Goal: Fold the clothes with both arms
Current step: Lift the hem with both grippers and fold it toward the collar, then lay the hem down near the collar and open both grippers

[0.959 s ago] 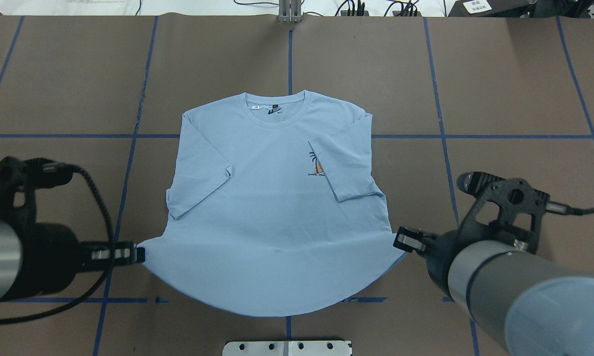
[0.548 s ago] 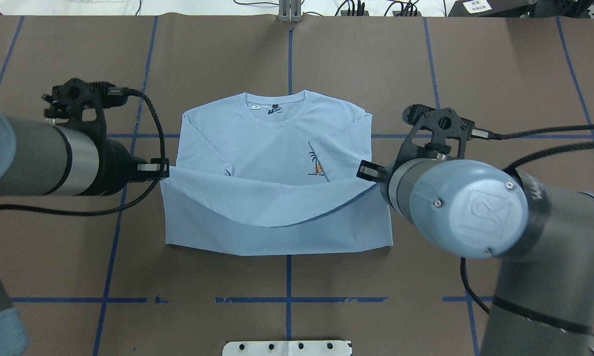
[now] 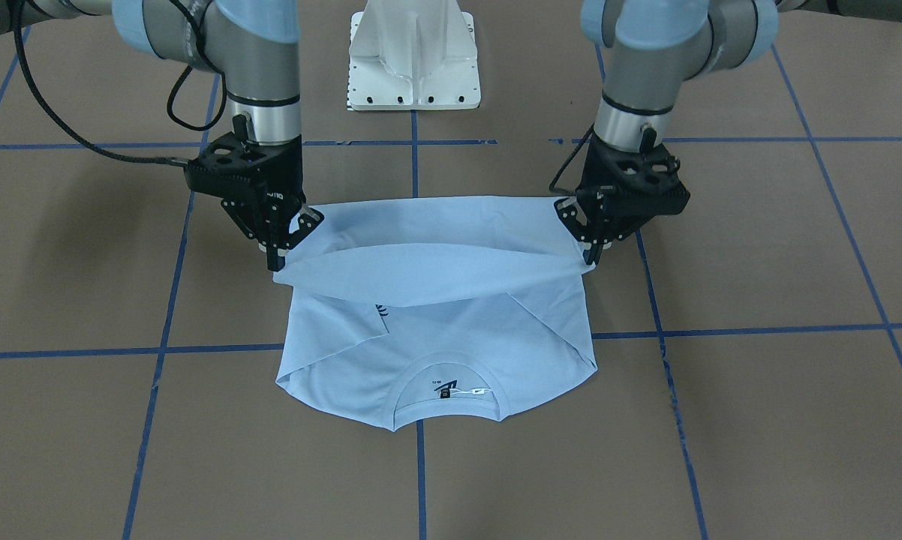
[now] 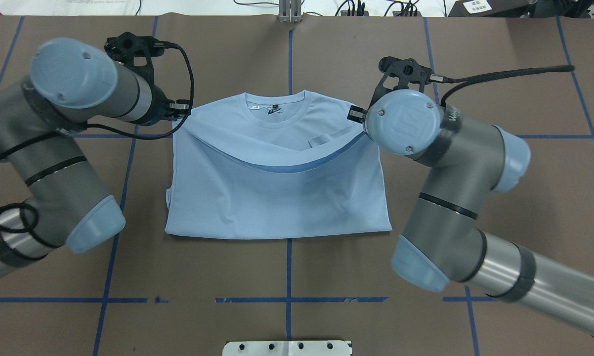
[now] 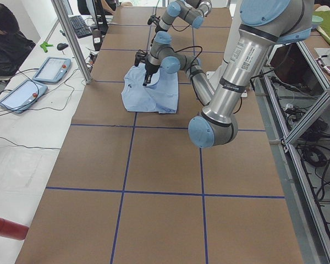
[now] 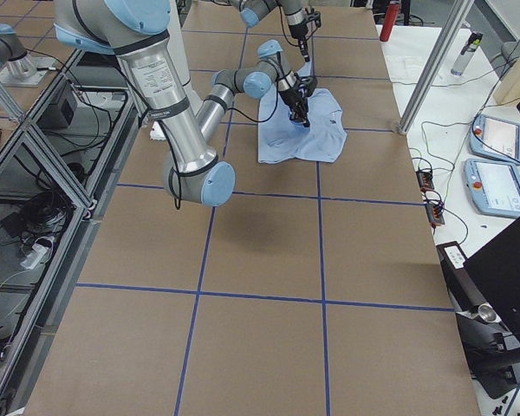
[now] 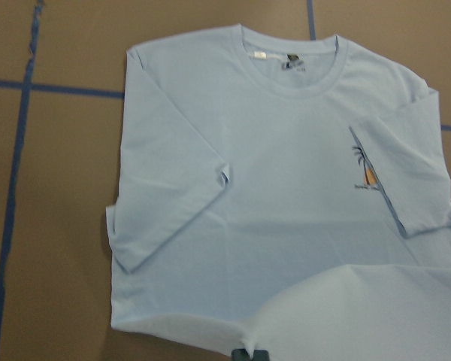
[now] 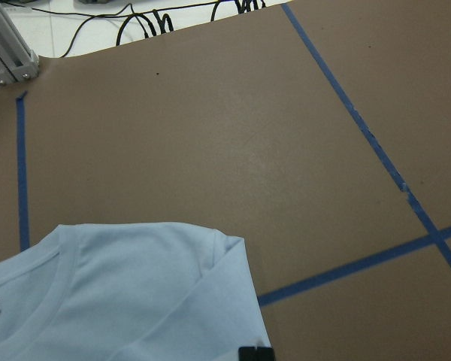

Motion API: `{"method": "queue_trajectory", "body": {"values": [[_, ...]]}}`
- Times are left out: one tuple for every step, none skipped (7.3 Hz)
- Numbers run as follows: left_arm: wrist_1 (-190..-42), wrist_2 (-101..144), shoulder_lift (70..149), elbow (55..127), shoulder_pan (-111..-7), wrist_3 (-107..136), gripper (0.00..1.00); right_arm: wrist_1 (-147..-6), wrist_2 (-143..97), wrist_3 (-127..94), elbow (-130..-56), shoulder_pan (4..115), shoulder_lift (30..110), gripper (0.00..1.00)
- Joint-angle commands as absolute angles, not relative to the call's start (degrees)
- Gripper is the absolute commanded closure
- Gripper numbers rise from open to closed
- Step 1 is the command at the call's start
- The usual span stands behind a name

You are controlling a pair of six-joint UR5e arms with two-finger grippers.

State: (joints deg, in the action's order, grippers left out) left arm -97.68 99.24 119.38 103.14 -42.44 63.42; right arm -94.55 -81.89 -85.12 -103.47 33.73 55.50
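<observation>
T-shirt sits mid worktop, half folded. The left pincer and right pincer each clamp a hem corner. They should travel level and lay the hem just short of the collar.

From the front, the lifted hem of the light blue short-sleeved T-shirt is covering most of its small orange-and-dark palm print. Overhead, a round pale blue joint cap is hiding part of the black two-finger right gripper. Both wrist cameras are cropping the fingertips to dark slivers, probably the tips alone, at the bottom edge.
</observation>
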Motion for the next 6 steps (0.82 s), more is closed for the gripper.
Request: {"method": "queue_trajectory", "body": {"values": [[-107.2, 99.1, 123.4, 88.4, -43.1, 63.2, 1.00, -89.1, -82.0, -84.1, -89.3, 35.2, 50.0, 1.00], [-111.8, 97.4, 124.5, 81.4, -42.9, 63.1, 1.00, -83.5, -82.0, -83.0, -84.0, 35.7, 50.1, 1.00], [-115.7, 96.2, 125.9, 75.8, -42.9, 61.1, 1.00, -81.1, -82.0, -81.8, -81.8, 36.2, 50.2, 1.00], [-116.6, 96.2, 125.9, 75.5, -42.9, 60.7, 1.00, -80.9, -83.1, -81.1, -81.7, 37.2, 50.1, 1.00], [-116.6, 96.2, 125.9, 75.8, -42.9, 60.8, 1.00, -80.7, -84.8, -79.7, -81.8, 38.7, 50.1, 1.00], [-116.5, 96.2, 125.9, 75.8, -43.0, 60.7, 1.00, -80.8, -84.8, -78.9, -81.7, 39.4, 50.4, 1.00]]}}
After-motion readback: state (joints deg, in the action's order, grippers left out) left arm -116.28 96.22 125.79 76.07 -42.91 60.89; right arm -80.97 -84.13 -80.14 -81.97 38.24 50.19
